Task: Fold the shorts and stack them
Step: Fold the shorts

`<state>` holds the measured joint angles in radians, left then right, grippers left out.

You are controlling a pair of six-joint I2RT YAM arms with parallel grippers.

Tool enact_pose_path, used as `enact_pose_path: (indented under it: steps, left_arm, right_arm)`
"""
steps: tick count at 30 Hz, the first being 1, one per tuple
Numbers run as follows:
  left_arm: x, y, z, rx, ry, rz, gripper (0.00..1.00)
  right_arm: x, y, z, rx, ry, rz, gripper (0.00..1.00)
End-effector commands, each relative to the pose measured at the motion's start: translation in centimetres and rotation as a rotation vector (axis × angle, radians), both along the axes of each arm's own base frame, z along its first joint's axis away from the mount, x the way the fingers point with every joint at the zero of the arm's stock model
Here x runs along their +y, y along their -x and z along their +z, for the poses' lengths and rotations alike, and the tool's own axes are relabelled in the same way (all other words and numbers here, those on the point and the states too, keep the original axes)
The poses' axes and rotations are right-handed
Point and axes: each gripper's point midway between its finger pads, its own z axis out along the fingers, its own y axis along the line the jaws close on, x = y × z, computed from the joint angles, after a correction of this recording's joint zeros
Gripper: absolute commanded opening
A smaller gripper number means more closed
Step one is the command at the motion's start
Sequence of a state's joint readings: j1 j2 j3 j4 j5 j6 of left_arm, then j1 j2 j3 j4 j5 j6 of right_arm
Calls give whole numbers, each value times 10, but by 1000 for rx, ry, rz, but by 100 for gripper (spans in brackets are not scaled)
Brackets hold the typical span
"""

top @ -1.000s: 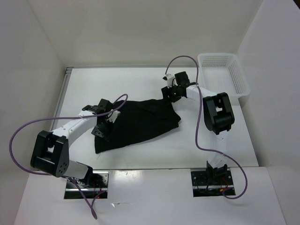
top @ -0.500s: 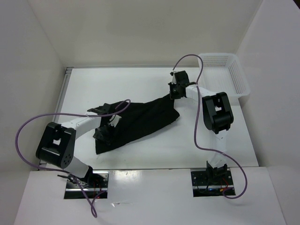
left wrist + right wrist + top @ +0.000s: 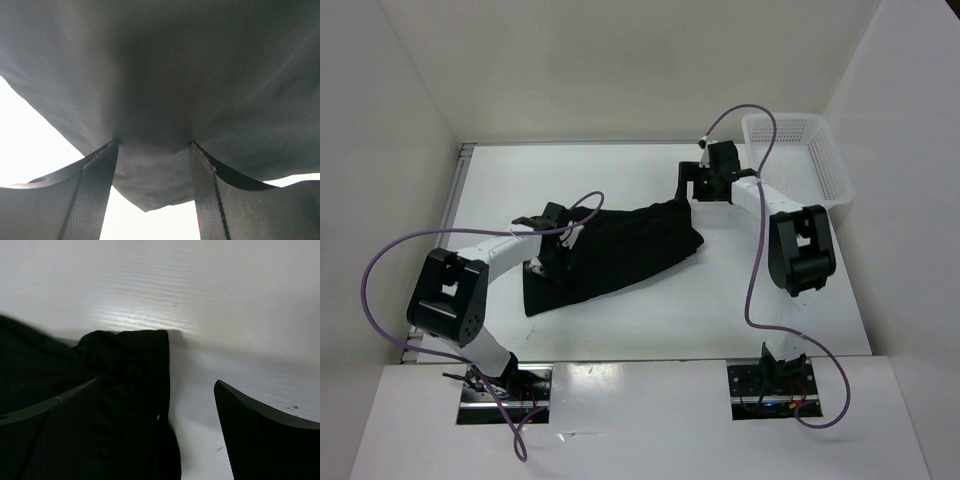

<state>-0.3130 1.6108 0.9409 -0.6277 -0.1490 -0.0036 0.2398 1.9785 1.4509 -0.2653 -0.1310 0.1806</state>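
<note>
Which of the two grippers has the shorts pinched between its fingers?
Neither: the left gripper is part open over the black shorts. The right gripper stands wide open, gripping nothing.

my left gripper is part open over the black shorts; the cloth fills nearly everything above my fingers, white table showing below.
</note>
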Motion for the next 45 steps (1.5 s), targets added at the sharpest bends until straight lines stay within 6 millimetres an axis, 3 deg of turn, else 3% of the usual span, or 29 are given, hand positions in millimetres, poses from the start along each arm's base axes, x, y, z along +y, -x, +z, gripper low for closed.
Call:
enact_pose_path:
  steps: [1, 4, 5, 6, 7, 10, 14, 18, 21, 27, 28, 35, 40, 45]
  left_arm:
    - [-2, -30, 14, -103, -13, 8, 66]
    - [0, -34, 15, -121, -21, 12, 68]
    - [1, -37, 16, -133, -29, 15, 68]
    - [3, -37, 16, -136, -41, 19, 68]
    - [3, -37, 16, -136, -41, 19, 68]
    - [6, -43, 18, -154, -61, 26, 68]
    - [8, -47, 21, -168, -75, 32, 69]
    - [8, -47, 24, -177, -72, 32, 69]
    - [11, -43, 22, -173, -84, 35, 69]
    - [14, -45, 24, -196, -98, 42, 69]
    - [16, -46, 24, -199, -107, 45, 69]
    - [21, -46, 22, -211, -135, 54, 71]
    - [45, -57, 27, -251, -165, 133, 72]
    - [62, -71, 44, -255, -86, 213, 74]
  right_arm:
    - [-7, 30, 41, 9, -100, 61, 99]
    - [-1, 61, 44, 59, -171, 109, 99]
    - [1, 80, 29, 110, -187, 125, 99]
    - [7, 90, 32, 123, -236, 141, 99]
    - [6, 102, 20, 158, -240, 129, 99]
    - [5, 121, -2, 215, -214, 87, 99]
    - [4, 123, -16, 252, -216, 18, 99]
    - [-7, 109, -35, 265, -156, -57, 99]
    - [-3, 104, -43, 277, -151, -63, 96]
    - [-2, 92, -52, 251, -102, -74, 69]
    - [1, 94, -56, 260, -98, -65, 60]
    - [2, 92, -43, 217, -90, -22, 27]
    - [-2, 85, -24, 162, -63, -8, 13]
    - [-2, 84, -16, 134, -55, 9, 8]
